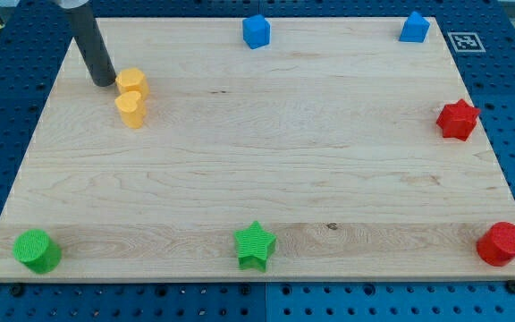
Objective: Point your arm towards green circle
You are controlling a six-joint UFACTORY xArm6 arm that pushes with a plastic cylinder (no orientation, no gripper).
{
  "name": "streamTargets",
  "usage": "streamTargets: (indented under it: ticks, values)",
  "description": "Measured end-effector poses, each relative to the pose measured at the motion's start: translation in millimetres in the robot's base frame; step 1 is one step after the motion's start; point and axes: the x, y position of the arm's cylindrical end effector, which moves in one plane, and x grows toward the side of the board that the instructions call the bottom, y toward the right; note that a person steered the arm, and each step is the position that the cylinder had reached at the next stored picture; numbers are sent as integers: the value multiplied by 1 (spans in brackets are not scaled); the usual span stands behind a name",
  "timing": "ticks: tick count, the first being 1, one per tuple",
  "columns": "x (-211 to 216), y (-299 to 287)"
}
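The green circle is a short green cylinder at the bottom left corner of the wooden board. My tip is at the upper left of the board, far above the green circle. It stands just left of two yellow blocks: a yellow hexagon-like block and a second yellow block right below it. The rod leans up toward the view's top left.
A green star sits at the bottom centre. A red circle is at the bottom right and a red star at the right edge. Two blue blocks sit along the top edge, one in the middle, one at the right.
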Motion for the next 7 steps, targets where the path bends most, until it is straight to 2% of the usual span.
streamTargets:
  ticks: [2,3,5,7]
  values:
    - [0,18]
    - [3,6]
    - [78,-60]
    - [224,-63]
